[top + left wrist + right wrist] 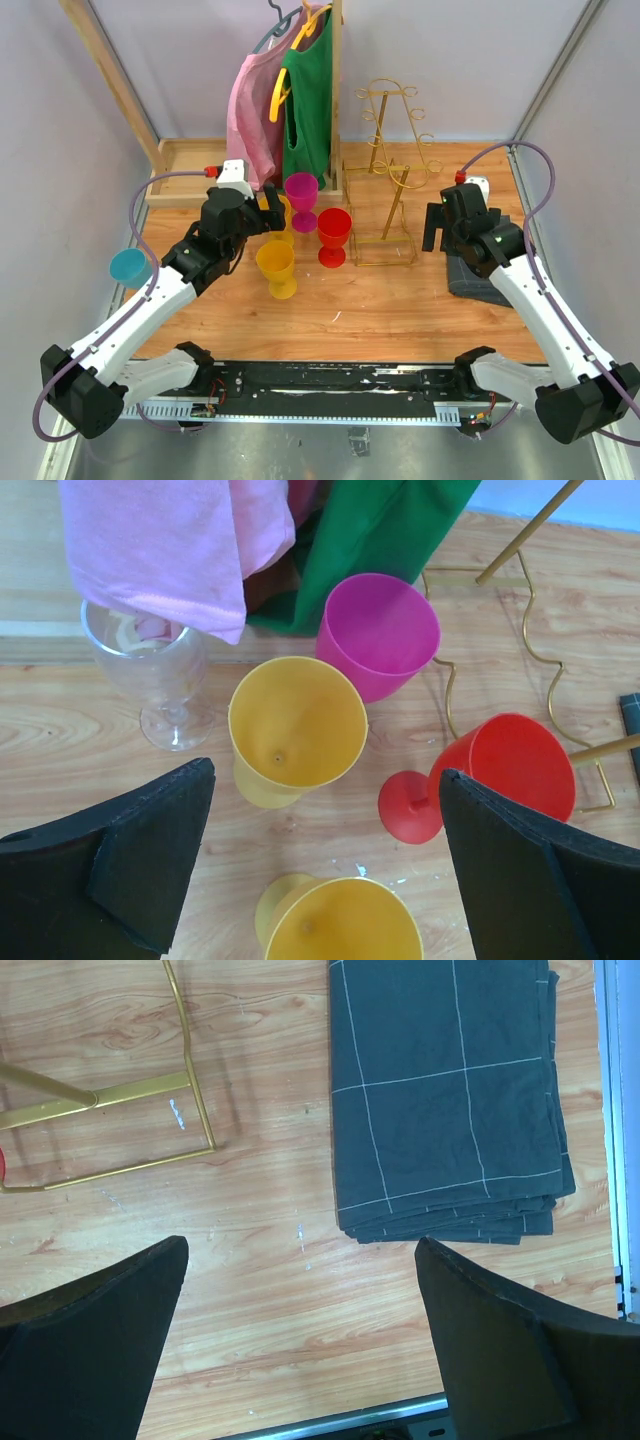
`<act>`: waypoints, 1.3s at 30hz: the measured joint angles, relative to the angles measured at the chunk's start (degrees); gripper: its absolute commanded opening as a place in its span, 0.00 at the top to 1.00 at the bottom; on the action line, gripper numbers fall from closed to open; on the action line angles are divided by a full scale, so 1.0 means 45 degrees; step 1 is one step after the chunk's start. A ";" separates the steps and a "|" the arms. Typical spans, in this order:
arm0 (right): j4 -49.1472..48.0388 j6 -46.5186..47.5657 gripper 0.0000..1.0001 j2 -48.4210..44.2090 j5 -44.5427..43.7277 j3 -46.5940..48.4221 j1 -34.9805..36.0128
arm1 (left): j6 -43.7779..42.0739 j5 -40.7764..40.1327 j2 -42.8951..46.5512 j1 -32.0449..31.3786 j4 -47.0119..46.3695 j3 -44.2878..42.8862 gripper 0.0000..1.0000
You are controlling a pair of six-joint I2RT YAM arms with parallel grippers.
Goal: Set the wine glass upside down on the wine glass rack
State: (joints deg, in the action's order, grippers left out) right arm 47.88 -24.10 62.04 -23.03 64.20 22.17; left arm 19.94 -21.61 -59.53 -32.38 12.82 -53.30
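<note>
Hovering both arms over the table with jaws apart, I have nothing gripped.
My left gripper (325, 780) hangs fingers spread above an upright yellow wine glass (295, 725), with a magenta glass (380, 630), a red glass (505, 770), a second yellow glass (340, 920) and a clear glass (150, 660) standing close around it. The gold wire wine glass rack (397, 205) stands just right of the red glass. My right gripper (300, 1250) hovers over wood between the rack's base and a folded dark cloth (450, 1090).

Wine glass rack (392, 175): glossy metal wire. Wine glass (165, 680): clear, shiny. Table (60, 730): wood-grain.
</note>
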 measured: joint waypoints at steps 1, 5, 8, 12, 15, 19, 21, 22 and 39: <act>-0.0005 -0.0005 0.02 -0.0029 0.0000 0.0000 0.0000 | 0.0024 0.0019 0.0000 0.0000 0.0039 0.0000 0.01; 0.0000 -0.0024 0.02 -0.0078 0.0015 0.0000 0.0000 | 0.0185 0.0063 0.0005 0.0000 0.0141 0.0000 0.01; -0.0005 -0.0029 0.02 -0.0170 0.0019 0.0000 0.0000 | 0.0253 0.0063 0.0005 0.0000 0.0180 0.0000 0.01; -0.0136 -0.0034 0.02 -0.0617 0.0015 -0.0165 0.0000 | 0.0316 0.0063 0.0005 0.0000 0.0408 -0.0005 0.01; -0.0267 -0.0029 0.02 -0.0942 0.0019 -0.0350 0.0000 | 0.0345 0.0058 0.0005 0.0000 0.0563 -0.0010 0.01; -0.0359 -0.0029 0.02 -0.1219 0.0039 -0.0714 0.0000 | 0.0330 0.0083 0.0005 0.0000 0.0806 -0.0029 0.04; -0.0364 -0.0029 0.02 -0.1253 0.0141 -0.0835 0.0000 | 0.0291 0.0219 -0.0015 0.0000 0.0971 -0.0136 0.06; -0.0374 -0.0029 0.02 -0.1273 0.0204 -0.0874 0.0000 | 0.0243 0.0325 -0.0049 0.0000 0.1098 -0.0267 0.07; -0.0680 0.0005 0.02 -0.2696 0.0413 -0.2181 0.0000 | -0.0136 0.2934 -0.4692 -0.0121 0.2807 -0.3570 0.35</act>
State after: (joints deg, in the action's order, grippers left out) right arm 44.82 -24.08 49.91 -21.17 54.39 22.17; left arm 19.33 -8.40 -80.64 -32.93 25.45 -69.36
